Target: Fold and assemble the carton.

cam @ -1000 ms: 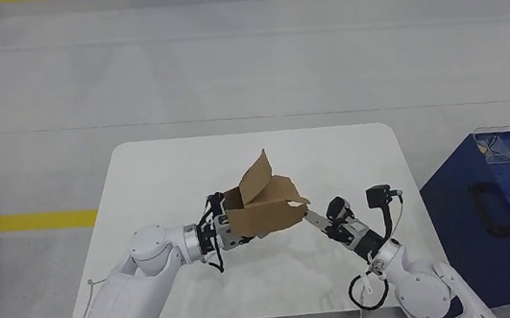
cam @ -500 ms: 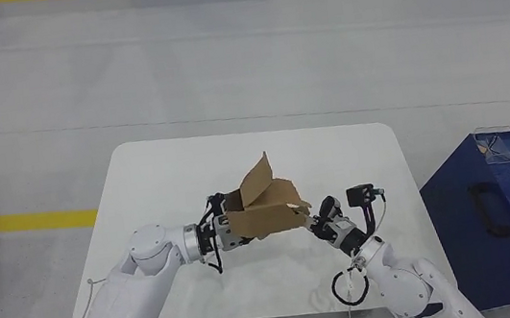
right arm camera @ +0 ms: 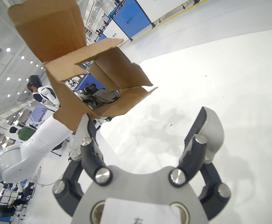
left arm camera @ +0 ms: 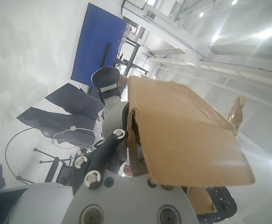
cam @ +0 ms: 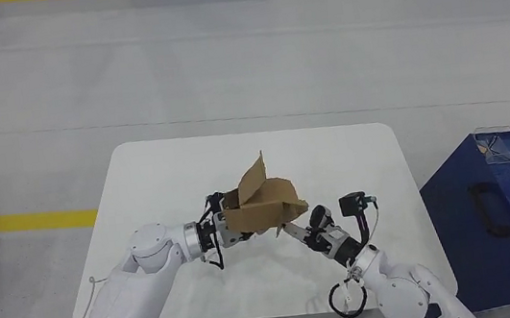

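A brown cardboard carton [cam: 263, 206] is held in the air above the white table [cam: 352, 156], its flaps spread and one flap standing up. My left gripper [cam: 220, 231] is shut on the carton's [left arm camera: 180, 137] left wall. My right gripper [cam: 295, 228] is at the carton's lower right corner. Seen from the right wrist, that gripper [right arm camera: 146, 125] is open, and one of its fingers [right arm camera: 88, 125] touches the edge of the lowest flap of the carton [right arm camera: 102, 70]. The carton is open through, and the left gripper [right arm camera: 99, 96] shows inside it.
Both arms work over the table's front half, near its middle. A blue cabinet [cam: 504, 213] stands off the table's right side with a clear box [cam: 497, 142] on top. Bare tabletop lies behind and beside the carton.
My right gripper has moved left, from a gap beside the carton to its lower right corner. The carton has shifted slightly in the left gripper's hold.
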Controlling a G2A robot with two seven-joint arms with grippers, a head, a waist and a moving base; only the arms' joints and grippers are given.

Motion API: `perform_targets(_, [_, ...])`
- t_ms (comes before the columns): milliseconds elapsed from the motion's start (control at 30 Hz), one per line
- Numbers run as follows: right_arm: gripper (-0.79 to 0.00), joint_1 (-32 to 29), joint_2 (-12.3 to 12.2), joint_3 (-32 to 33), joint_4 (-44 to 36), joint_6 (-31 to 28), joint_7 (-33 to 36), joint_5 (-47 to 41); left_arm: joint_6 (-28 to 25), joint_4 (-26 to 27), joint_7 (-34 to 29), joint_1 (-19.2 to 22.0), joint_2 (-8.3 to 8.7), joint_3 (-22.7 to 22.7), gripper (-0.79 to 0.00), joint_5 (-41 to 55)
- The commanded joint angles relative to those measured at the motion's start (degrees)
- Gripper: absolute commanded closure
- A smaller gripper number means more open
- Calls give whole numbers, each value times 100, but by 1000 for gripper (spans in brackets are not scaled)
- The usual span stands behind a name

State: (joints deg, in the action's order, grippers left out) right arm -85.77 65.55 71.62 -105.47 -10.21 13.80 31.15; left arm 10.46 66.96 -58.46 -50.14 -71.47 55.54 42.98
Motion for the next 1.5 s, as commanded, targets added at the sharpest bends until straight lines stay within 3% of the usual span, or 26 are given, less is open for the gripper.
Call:
perform_targets(0, [-785,6,4,37,30,3,-19,-83,-73,23,11,-8,-7,4,0,3])
perform_targets(467, [-785,24,-14,522,-30,277,169,-377,-679,177,-315,-70,-2,1,0,-371])
perform_targets(967, [-785,244,22,458,86,655,414,-229,258,-103,-336,64,-58,8,0,150])
perform_targets(1467, [-785,452,62,328,294,780,520,-48,152,82,-522,6,-36,-61,0,-229])
